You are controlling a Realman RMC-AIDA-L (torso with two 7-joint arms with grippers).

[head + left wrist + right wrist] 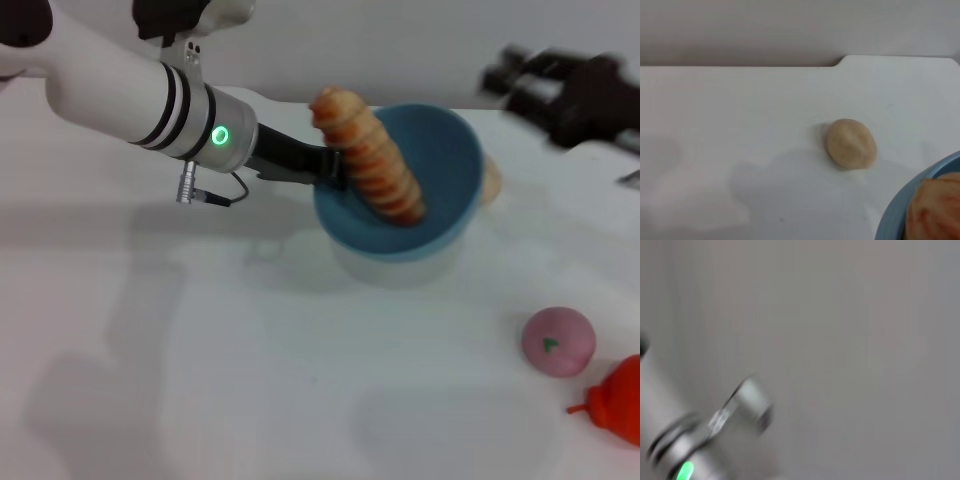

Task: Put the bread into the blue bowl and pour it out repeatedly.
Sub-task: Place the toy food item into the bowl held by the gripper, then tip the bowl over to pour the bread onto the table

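Note:
The blue bowl (440,160) is tilted with its opening toward me and seems to hang just above the white table. The bread (372,160), a long loaf with orange and cream stripes, leans inside it, its top end poking over the far left rim. My left gripper (330,168) is shut on the bowl's left rim. In the left wrist view, the bowl's rim (910,200) and one end of the bread (935,212) fill the lower right corner. My right gripper (560,90) hovers blurred at the far right, away from the bowl.
A small beige bun (492,180) lies just behind the bowl's right side, shown also as a bun (850,143) in the left wrist view. A pink ball-like toy (558,341) and an orange-red toy (620,400) lie at the near right. The right wrist view catches the left arm's green light (685,471).

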